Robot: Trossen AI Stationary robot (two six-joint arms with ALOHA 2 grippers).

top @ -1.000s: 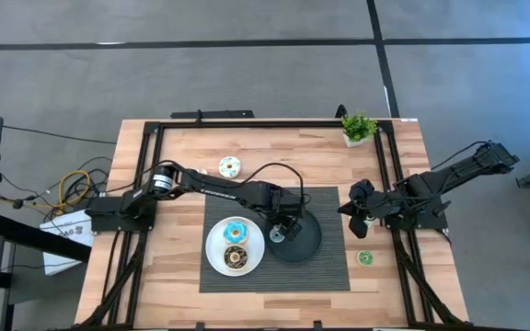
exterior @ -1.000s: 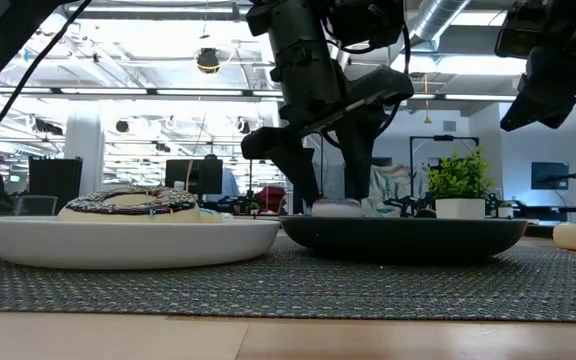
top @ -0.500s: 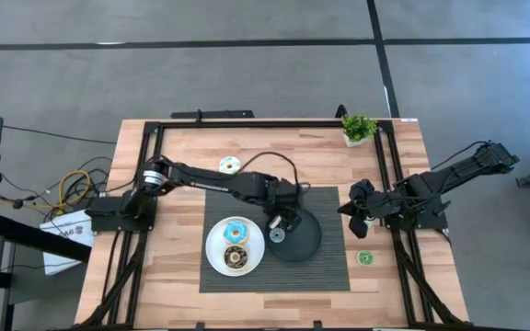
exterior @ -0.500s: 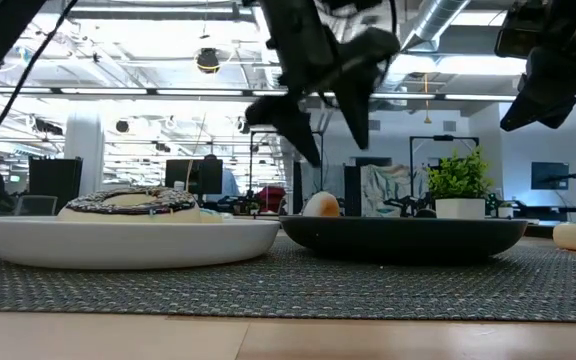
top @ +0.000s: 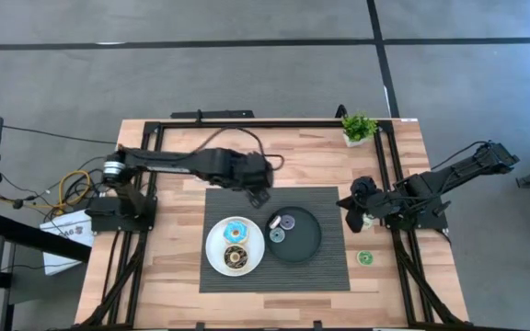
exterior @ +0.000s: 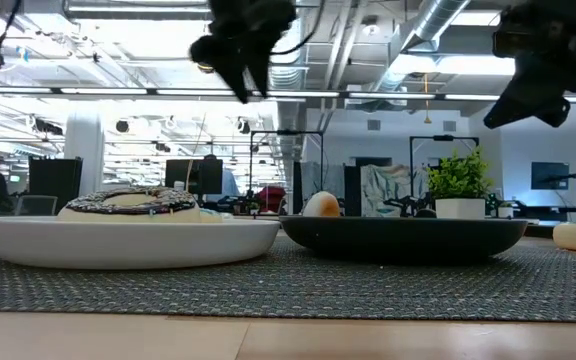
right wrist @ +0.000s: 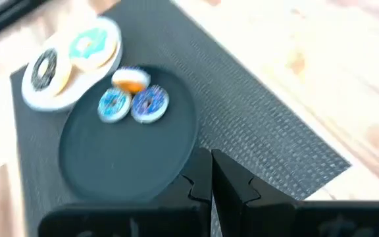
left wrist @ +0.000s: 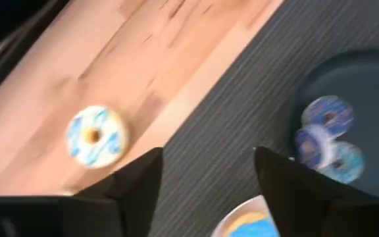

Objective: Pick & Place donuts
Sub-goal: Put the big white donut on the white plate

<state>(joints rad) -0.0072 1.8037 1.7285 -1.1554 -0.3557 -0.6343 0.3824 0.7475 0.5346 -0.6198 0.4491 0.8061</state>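
My left gripper [top: 258, 195] [left wrist: 206, 181] is open and holds nothing. It hovers over the mat's far edge, between the black plate [top: 306, 246] and a large pale donut with blue marks [left wrist: 96, 136] lying flat on the wood. The black plate carries three coin-sized donuts: two purple [right wrist: 150, 104] and one blue. The white plate [top: 213, 250] carries a large blue donut [top: 236, 230] and a chocolate-brown one [top: 236, 258]. A small green donut [top: 364, 258] lies on the wood to the right. My right gripper [top: 348, 207] [right wrist: 210, 178] is shut and waits above the mat's right edge.
Both plates sit on a grey woven mat [top: 325, 276]. A small potted plant [top: 358, 127] stands at the far right corner. A black frame rail [top: 274, 122] runs around the table's edges. Bare wood lies left of the mat and along the near edge.
My left gripper rose off the black plate and drew back toward the table's far-left, leaving a coin-sized donut lying on the plate. It now hangs high over the mat's far edge.
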